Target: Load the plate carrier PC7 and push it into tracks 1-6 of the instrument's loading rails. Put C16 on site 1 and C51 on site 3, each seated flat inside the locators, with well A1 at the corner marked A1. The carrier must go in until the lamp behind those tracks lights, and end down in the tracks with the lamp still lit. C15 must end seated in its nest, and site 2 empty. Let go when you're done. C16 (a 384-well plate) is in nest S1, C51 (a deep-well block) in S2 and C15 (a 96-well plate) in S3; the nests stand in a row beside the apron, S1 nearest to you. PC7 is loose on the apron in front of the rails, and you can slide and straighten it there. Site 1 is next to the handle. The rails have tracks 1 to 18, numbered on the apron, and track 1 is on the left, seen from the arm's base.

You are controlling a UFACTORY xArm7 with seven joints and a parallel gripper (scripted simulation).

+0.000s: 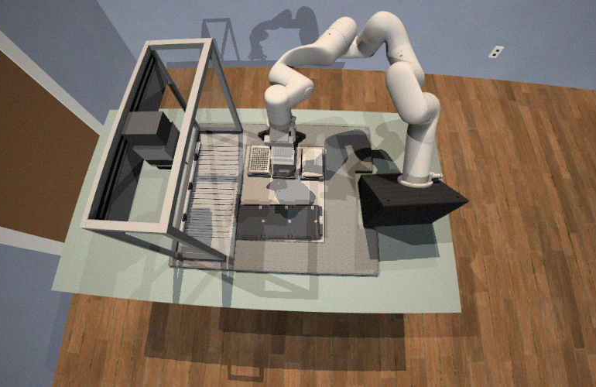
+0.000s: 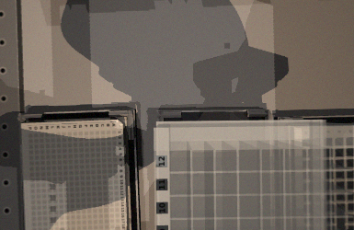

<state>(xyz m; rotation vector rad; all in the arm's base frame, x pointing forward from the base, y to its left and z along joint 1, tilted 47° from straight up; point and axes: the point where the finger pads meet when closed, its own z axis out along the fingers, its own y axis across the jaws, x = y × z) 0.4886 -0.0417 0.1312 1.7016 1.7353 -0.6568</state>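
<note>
Currently we have the gripper (image 1: 282,142) clamped on the deep-well block C51 (image 1: 282,155), the middle plate of the three in the nest row. From the top view the wrist sits directly over the far end of that block; the fingers themselves are hidden by the wrist there and out of frame in the wrist view.

In the wrist view C51 (image 2: 243,177) fills the lower centre, translucent, with large square wells and column numbers 12, 11, 10 down its left edge. It is off its nest now. The dark nest rim (image 2: 212,112) shows just above the block's top edge.

C16 (image 2: 71,177), the fine-grid 384-well plate, sits in its own nest just beside C51, a narrow gap between them. In the top view it is the plate (image 1: 313,162) nearest the arm's black pedestal (image 1: 444,200). C15 (image 1: 258,159), the 96-well plate, is on the other side of C51, closest to the loading rails (image 1: 216,191).

PC7 (image 1: 278,222) lies on the apron in front of the rails, well apart from the nests, and all three of its sites are bare.
</note>
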